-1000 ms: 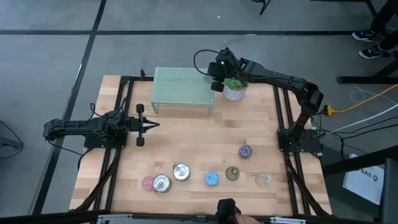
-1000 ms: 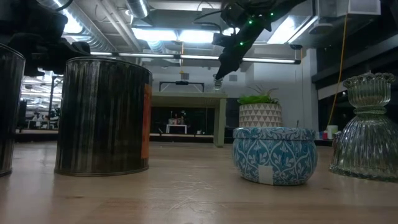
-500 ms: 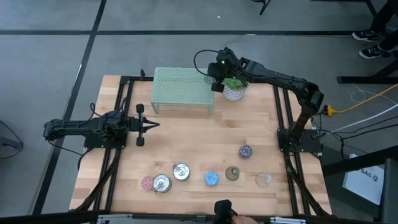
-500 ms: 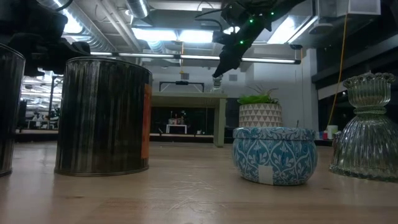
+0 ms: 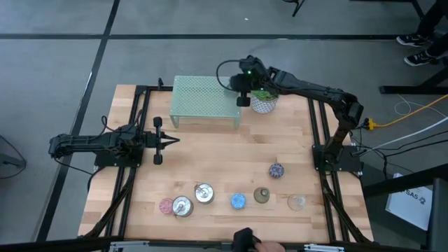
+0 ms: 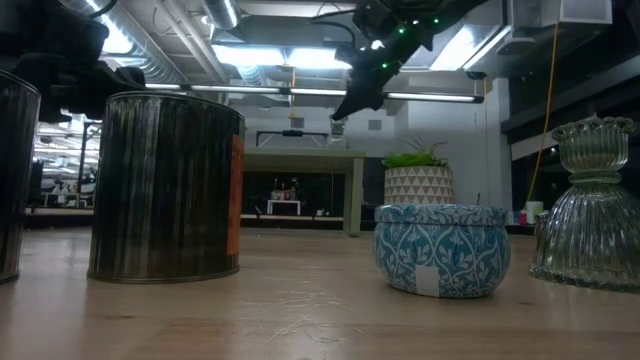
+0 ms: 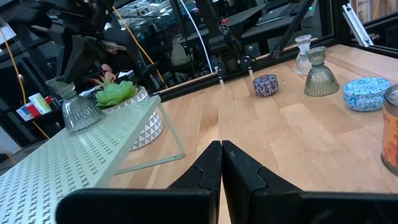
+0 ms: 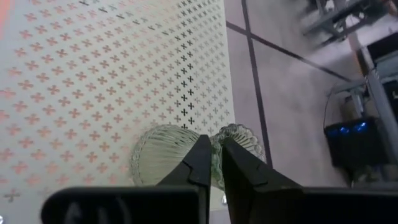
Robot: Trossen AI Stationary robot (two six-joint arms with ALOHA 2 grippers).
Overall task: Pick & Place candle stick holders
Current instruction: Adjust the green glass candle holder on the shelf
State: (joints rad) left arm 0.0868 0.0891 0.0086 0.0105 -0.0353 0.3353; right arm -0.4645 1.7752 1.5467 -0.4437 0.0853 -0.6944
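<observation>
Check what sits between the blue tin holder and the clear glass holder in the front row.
High view: the olive-green glass holder stands between the blue tin holder and the clear glass holder.

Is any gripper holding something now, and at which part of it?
The right gripper is closed at the rim of a clear glass candle holder, above the mesh stand. The left gripper holds nothing.
</observation>
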